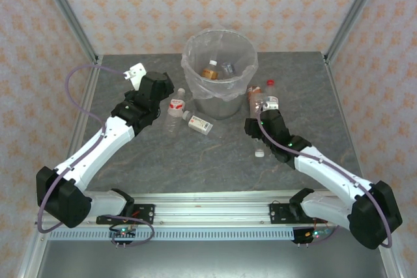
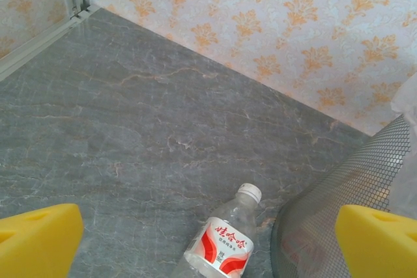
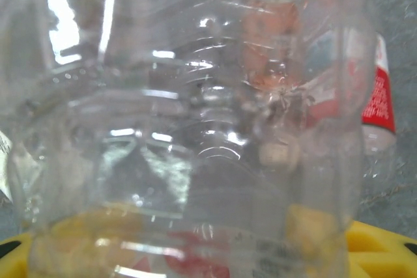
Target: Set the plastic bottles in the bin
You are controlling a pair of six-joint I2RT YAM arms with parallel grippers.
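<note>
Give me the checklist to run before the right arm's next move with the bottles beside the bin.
1. Clear bottle sits between the right gripper fingers: ok.
2. Grip on that bottle is firm: cannot tell.
3. Red-labelled bottle behind it is clear of the fingers: cannot tell.
4. Bin is upright with its mouth open: ok.
5. Left gripper is open and away from the bin mouth: ok.

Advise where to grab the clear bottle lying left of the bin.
Probably the labelled mid-body of the bottle, from straight above, jaws across its width: it lies on its side, cap toward the back wall. The bin sits close on one side, so room there is tight.
</note>
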